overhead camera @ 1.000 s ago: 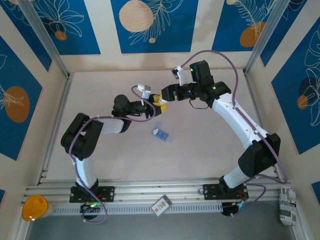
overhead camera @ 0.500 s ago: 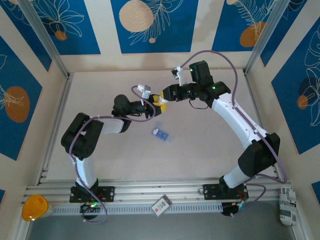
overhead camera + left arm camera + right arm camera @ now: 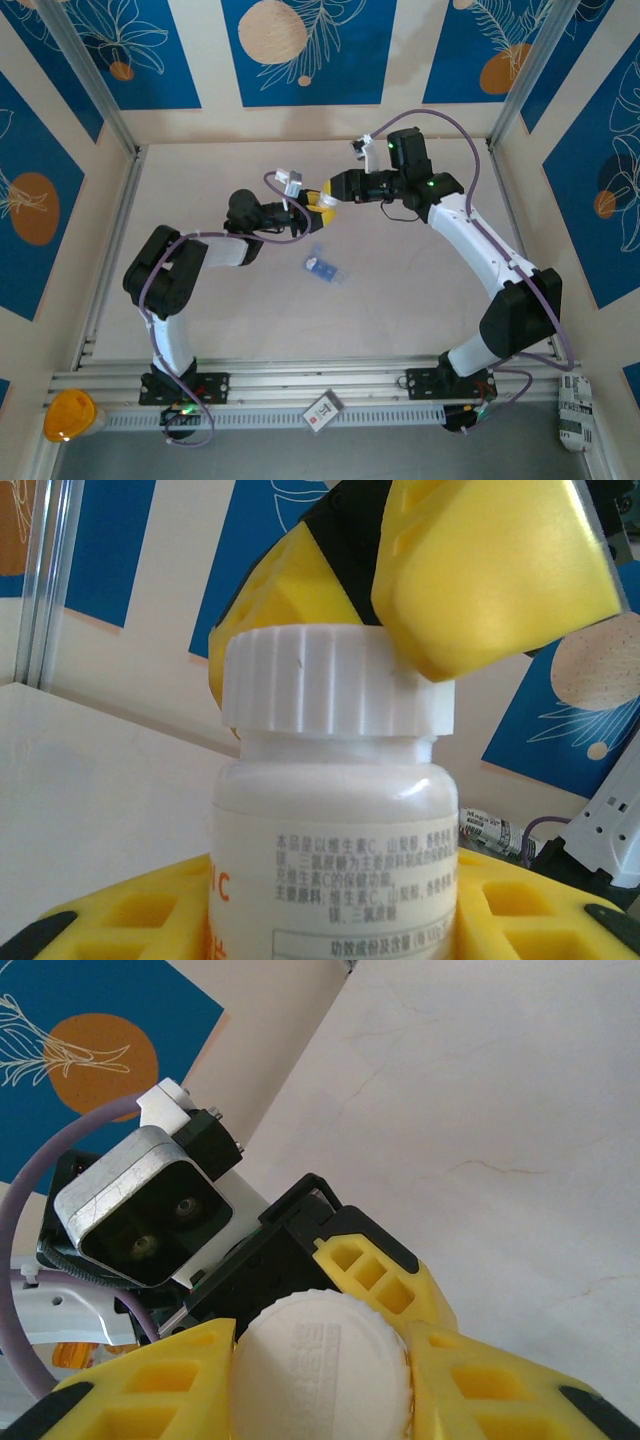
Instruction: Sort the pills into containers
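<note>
A white pill bottle [image 3: 335, 860] with printed text stands up between the yellow fingers of my left gripper [image 3: 335, 925], which is shut on its body. The bottle's ribbed white cap [image 3: 320, 685] is clamped from above by my right gripper [image 3: 320, 1385], whose yellow fingers [image 3: 150, 1380] press on both sides of the cap [image 3: 322, 1380]. Both grippers meet above the middle of the table, left gripper [image 3: 316, 208] below right gripper [image 3: 330, 193]. The translucent blue pill box [image 3: 322, 268], the containers, lies on the table just in front of them. The pills are hidden.
An orange bottle [image 3: 65, 415] sits outside the frame at the near left. A small white card [image 3: 322, 410] lies on the front rail and a printed packet [image 3: 572, 410] at the near right. Aluminium rails [image 3: 110, 240] edge the table.
My right gripper has shut onto the bottle's cap, and its wrist has shifted slightly right. The left arm and the bottle have stayed put.
</note>
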